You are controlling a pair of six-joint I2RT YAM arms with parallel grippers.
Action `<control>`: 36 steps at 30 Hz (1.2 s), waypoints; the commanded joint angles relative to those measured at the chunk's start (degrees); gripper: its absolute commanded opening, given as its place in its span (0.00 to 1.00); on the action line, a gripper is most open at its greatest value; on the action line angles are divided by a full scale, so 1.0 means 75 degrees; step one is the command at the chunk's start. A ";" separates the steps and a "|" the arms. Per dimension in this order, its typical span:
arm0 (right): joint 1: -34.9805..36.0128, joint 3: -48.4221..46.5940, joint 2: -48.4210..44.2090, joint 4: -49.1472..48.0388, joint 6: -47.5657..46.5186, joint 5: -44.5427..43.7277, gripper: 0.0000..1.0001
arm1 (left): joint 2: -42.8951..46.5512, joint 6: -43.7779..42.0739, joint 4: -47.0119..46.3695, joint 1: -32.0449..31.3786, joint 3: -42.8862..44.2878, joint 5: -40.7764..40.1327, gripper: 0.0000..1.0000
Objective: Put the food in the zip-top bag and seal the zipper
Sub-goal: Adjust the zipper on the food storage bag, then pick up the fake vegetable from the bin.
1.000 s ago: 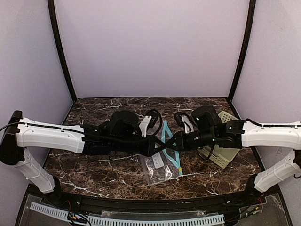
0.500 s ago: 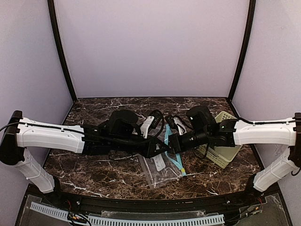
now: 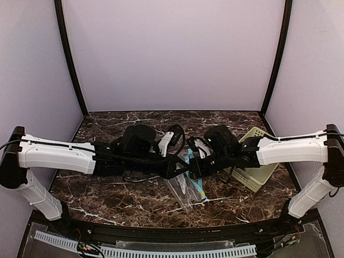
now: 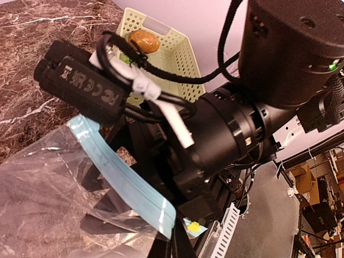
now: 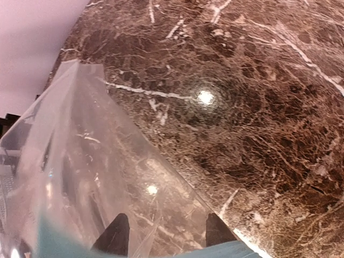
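Clear plastic sits at the centre of the scene: the bag (image 3: 185, 189) is just beside the basket (image 3: 262, 173), on its left-arm side, where both arms converge above the dark marble table (image 3: 107, 124). Its teal zipper (image 4: 124, 187) is raised toward the wrists and runs slantwise across the left wrist view, with crumpled, see-through film below it. The right fingers (image 5: 116, 236) stand moderately apart. Their two black tips show against the plastic, and the zipper edge crosses just in front of them. The left fingers (image 3: 180, 167) are lost among the black wrist parts on that same side of the basket, and whether they are parted or closed on the bag cannot be told. The food is in the basket. The brown-orange potato (image 4: 144, 40) lies by the end wall with the handle slot, and the green vegetable (image 4: 126, 57) peeks out next to it, partly hidden behind a cable.
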State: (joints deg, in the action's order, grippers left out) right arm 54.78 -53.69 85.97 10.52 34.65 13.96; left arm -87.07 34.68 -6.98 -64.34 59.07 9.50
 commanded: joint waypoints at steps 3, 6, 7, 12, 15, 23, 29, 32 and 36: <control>0.0125 -0.0550 0.0350 0.1257 0.0042 -0.1543 0.47 | 0.0433 0.0016 -0.0049 0.0031 -0.0007 0.0087 0.01; 0.0122 -0.0489 0.0258 0.1317 0.0226 -0.1757 0.48 | 0.0468 0.0073 0.0216 0.0054 -0.0012 -0.0035 0.01; 0.0125 -0.0469 0.0226 0.1338 0.0285 -0.1814 0.50 | 0.0478 0.0107 0.0269 0.0060 -0.0027 -0.0064 0.01; 0.0125 -0.0478 -0.0084 0.1402 0.0292 -0.1751 0.60 | 0.0628 0.0201 0.0805 0.0118 -0.0148 -0.0436 0.01; 0.0136 -0.0503 -0.0469 0.1190 0.0039 -0.1188 0.69 | 0.0649 0.0241 0.1232 0.0167 -0.0193 -0.0624 0.01; 0.0142 -0.0131 -0.1984 0.0616 -0.0269 0.0454 0.91 | 0.0674 0.0460 0.1797 0.0430 -0.0412 -0.1093 0.01; -0.0044 0.0095 -0.3102 0.1638 -0.0171 -0.0455 0.96 | 0.0766 0.0354 0.2092 0.0568 -0.0403 -0.1173 0.01; -0.0415 0.0071 -0.3473 0.2532 -0.0117 -0.1222 0.98 | 0.0854 0.0269 0.2148 0.0578 -0.0451 -0.1173 0.01; -0.1214 -0.0004 -0.3521 0.3496 -0.0036 -0.1832 0.98 | 0.0974 0.0299 0.2158 0.0576 -0.0605 -0.1176 0.01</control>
State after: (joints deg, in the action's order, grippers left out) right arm 50.52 -53.98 59.61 27.29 33.63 7.14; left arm -82.81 37.52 7.07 -60.12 56.07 1.26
